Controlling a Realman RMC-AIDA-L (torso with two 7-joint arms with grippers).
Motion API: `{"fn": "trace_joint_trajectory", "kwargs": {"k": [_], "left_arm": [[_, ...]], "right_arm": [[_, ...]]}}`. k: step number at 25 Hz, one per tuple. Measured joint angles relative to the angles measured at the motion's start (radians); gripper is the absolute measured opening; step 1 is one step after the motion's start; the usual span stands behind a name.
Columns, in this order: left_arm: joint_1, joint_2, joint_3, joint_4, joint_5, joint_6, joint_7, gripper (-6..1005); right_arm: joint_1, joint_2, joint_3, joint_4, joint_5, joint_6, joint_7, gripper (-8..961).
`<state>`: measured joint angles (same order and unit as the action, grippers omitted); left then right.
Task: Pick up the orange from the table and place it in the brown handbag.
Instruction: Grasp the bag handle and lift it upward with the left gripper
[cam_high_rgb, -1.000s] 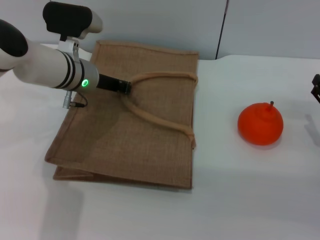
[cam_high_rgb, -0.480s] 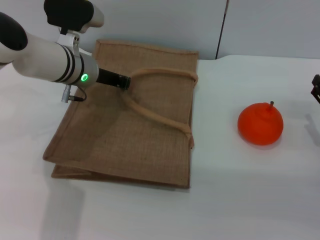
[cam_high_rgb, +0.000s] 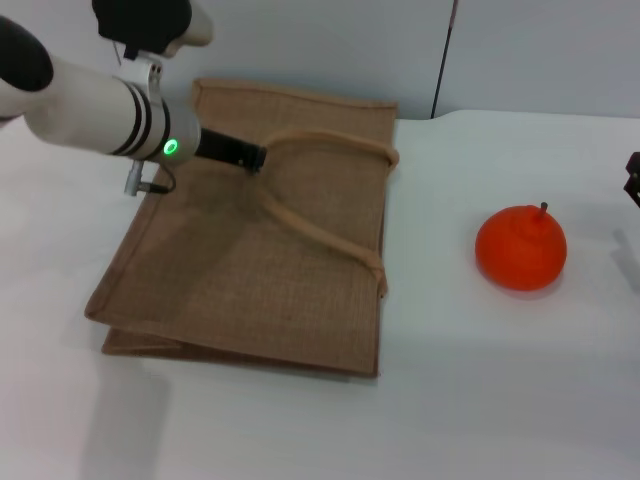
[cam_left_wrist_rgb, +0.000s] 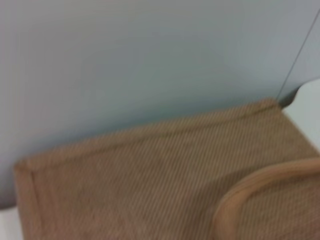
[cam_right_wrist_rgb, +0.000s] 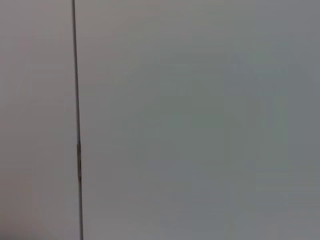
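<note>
The orange (cam_high_rgb: 520, 248) sits on the white table (cam_high_rgb: 480, 400) at the right, stem up, with nothing touching it. The brown handbag (cam_high_rgb: 260, 270) lies flat at the left centre. My left gripper (cam_high_rgb: 255, 158) is over the bag's far left part, shut on the bend of the upper handle (cam_high_rgb: 320, 235), which is pulled up off the fabric. The left wrist view shows the bag's woven fabric (cam_left_wrist_rgb: 150, 175) and a stretch of the handle (cam_left_wrist_rgb: 260, 185) from close up. Only a dark sliver of my right gripper (cam_high_rgb: 633, 180) shows at the right edge, beyond the orange.
A pale wall with a dark vertical seam (cam_high_rgb: 443, 60) rises behind the table. White tabletop stretches between the bag and the orange and along the front. The right wrist view shows only that wall.
My left arm has risen and drawn back a little, pulling the handle with it. The bag still lies flat and its near-left corner has barely shifted. The orange has not moved.
</note>
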<state>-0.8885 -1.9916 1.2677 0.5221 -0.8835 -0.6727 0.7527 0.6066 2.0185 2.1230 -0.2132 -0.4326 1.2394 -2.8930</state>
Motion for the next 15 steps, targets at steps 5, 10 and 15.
{"fn": "trace_joint_trajectory", "kwargs": {"k": [5,10,15], "left_arm": [[0.023,0.001,-0.001,0.112,0.003,-0.060,-0.002,121],[0.074,-0.009,0.004,0.239,0.005,-0.115,-0.006,121],[0.137,-0.013,0.005,0.372,0.007,-0.153,-0.009,120]], "right_arm": [[-0.002,0.000,0.000,0.000,0.000,0.000,0.000,785],[-0.003,0.000,0.000,0.000,0.000,0.000,0.000,785],[-0.005,0.000,0.000,0.000,0.000,0.000,0.002,785]]}}
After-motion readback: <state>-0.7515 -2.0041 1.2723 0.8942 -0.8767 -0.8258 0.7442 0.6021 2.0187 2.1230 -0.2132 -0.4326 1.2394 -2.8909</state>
